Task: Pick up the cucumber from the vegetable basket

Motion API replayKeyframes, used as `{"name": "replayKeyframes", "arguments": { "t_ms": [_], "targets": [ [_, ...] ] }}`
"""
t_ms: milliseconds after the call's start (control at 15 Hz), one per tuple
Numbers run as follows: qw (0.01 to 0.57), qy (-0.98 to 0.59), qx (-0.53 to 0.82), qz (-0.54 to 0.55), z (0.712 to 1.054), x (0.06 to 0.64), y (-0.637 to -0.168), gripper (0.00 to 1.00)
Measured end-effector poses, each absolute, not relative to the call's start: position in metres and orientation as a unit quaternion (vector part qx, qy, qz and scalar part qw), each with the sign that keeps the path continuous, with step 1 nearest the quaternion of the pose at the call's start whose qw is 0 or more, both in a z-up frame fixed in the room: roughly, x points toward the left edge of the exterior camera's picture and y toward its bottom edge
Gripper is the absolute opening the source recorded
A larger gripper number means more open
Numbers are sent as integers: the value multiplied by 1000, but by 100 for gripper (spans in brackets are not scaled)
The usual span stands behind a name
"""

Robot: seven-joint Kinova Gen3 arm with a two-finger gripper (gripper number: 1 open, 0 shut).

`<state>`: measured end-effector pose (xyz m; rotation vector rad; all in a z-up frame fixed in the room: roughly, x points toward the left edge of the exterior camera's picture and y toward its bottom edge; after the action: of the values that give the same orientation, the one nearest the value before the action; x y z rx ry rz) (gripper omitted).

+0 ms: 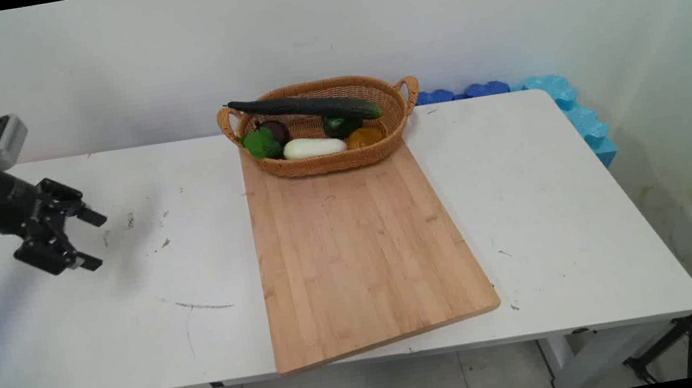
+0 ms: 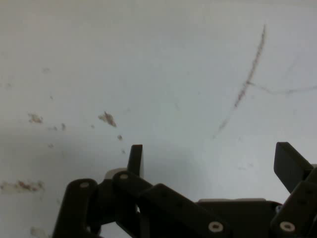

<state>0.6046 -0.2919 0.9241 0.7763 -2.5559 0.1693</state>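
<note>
At the left of the frame the gripper (image 1: 92, 240) hangs over the scuffed white worktop (image 1: 129, 285), fingers spread, holding nothing. A cutting board (image 1: 354, 254) lies at centre; on its far end sits a basket (image 1: 341, 157) with vegetables. No writing is readable.

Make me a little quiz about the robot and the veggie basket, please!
1. True or false: the gripper is holding the cucumber.
2. Where does the wicker basket sit? A) on the floor B) at the far end of the wooden board C) under the gripper
3. What colour is the long vegetable lying at the front of the basket?

Key:
1. False; it is open and empty, over the white table, left of the board.
2. B
3. White
</note>
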Motion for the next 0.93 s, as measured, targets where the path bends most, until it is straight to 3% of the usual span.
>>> {"name": "replayKeyframes", "arguments": {
  "t_ms": [400, 933],
  "targets": [
    [236, -930, 267, 87, 932, 575, -325, 100],
    [253, -929, 228, 144, 953, 507, -402, 100]
  ]
}}
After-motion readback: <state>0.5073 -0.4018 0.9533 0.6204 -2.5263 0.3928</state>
